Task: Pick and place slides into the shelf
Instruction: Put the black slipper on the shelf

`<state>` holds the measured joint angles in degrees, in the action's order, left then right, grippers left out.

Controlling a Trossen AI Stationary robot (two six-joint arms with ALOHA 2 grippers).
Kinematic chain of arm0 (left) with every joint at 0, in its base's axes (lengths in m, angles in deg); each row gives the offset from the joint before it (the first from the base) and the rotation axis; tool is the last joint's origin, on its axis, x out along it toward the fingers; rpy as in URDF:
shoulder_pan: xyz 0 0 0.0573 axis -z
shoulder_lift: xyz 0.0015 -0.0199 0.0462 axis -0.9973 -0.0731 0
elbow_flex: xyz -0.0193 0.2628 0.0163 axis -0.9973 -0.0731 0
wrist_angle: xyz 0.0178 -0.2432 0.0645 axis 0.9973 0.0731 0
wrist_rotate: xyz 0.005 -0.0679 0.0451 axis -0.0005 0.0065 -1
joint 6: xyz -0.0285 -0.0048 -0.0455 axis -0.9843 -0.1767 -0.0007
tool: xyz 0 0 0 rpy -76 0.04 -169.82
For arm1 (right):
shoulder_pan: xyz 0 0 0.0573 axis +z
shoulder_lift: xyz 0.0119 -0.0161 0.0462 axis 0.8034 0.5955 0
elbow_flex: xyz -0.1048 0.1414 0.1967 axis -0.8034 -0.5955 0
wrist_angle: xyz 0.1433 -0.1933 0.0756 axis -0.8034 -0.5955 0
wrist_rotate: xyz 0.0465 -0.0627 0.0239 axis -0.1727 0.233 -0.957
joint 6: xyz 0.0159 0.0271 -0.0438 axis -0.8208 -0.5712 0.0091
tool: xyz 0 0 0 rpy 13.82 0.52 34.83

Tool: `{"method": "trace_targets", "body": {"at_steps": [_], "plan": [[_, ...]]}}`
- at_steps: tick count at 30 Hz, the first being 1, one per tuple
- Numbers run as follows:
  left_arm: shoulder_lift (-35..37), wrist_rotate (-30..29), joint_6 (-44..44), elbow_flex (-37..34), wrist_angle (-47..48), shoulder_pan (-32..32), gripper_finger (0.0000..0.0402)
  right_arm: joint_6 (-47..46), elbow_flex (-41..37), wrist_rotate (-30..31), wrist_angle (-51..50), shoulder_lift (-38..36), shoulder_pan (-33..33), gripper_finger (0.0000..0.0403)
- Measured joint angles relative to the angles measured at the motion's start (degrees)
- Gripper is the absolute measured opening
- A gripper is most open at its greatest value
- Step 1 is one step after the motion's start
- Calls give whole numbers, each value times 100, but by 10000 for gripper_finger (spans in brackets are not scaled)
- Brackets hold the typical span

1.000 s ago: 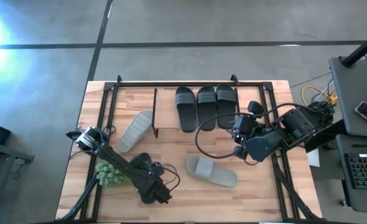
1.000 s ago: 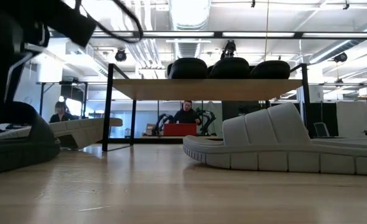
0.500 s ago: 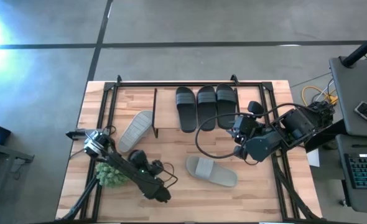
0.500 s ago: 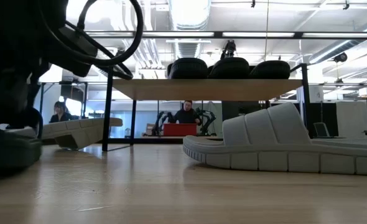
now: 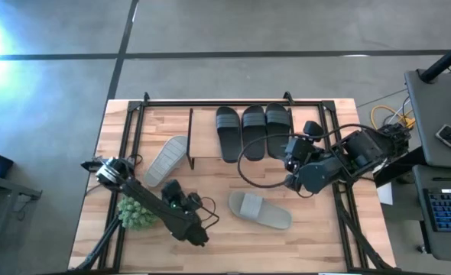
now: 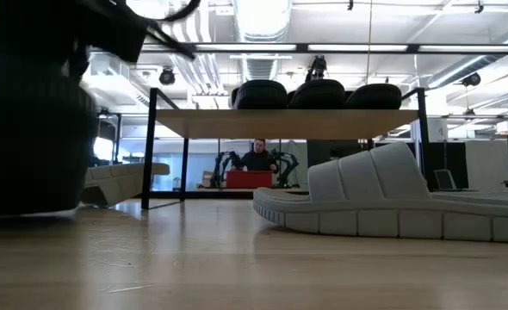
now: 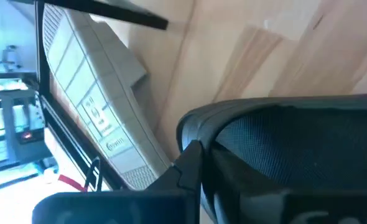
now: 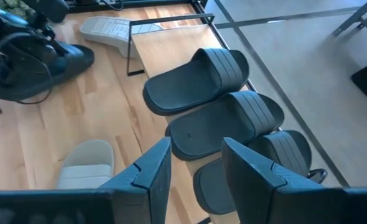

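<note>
**At the left gripper: one black slide in the pinch, right gripper spread by the shelf**

Right in the left gripper (image 5: pixel 178 203) there's a black slide (image 7: pixel 295 143), and as far as I can tell the fingers are pinched on its edge. The wrist cam shows one dark finger (image 7: pixel 190 167) pressed against the rim. Just behind that gripper, back along its own arm, sits the plant (image 5: pixel 136 214). Out ahead of it, near but not touching, a grey slide (image 5: pixel 167 160) lies by the open end of the shelf (image 5: pixel 202 145). Whether it's leaning on the rods or only beside them I can't make out. From table height the held slide is a big dark lump close to the camera, and I can't tell if it's off the table (image 5: pixel 210 183) or not.

The right gripper (image 8: pixel 196 146) has its fingers spread with nothing between them. It hangs over the other end of the shelf. Directly in front of it three black slides (image 8: pixel 224 118) lie side by side on the shelf's wood top, touching or nearly so, and the nearest one is just under its fingertips. Off to that gripper's side, down on the table and well apart from the shelf, is the second grey slide (image 5: pixel 260 210), lying flat.

A person (image 6: pixel 258 157) is seated in the room behind the table.
</note>
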<state>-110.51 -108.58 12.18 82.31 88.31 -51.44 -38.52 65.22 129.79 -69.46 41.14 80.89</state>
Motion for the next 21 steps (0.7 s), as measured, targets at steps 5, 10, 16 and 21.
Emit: {"method": "trace_targets", "body": {"at_steps": [5,10,16,21], "plan": [[690,-324,260,386,23,-8,1,92,0,8,0,0,-105,134],[1453,-1152,1349,1215,-65,110,1,183,-2,32,0,-4,-195,134],[2042,-3098,3149,1968,-121,36,0,276,-2,312,-2,-48,-226,134],[2312,-3816,4642,1998,-362,-731,0,177,-2,889,-2,-106,-227,134]]}}
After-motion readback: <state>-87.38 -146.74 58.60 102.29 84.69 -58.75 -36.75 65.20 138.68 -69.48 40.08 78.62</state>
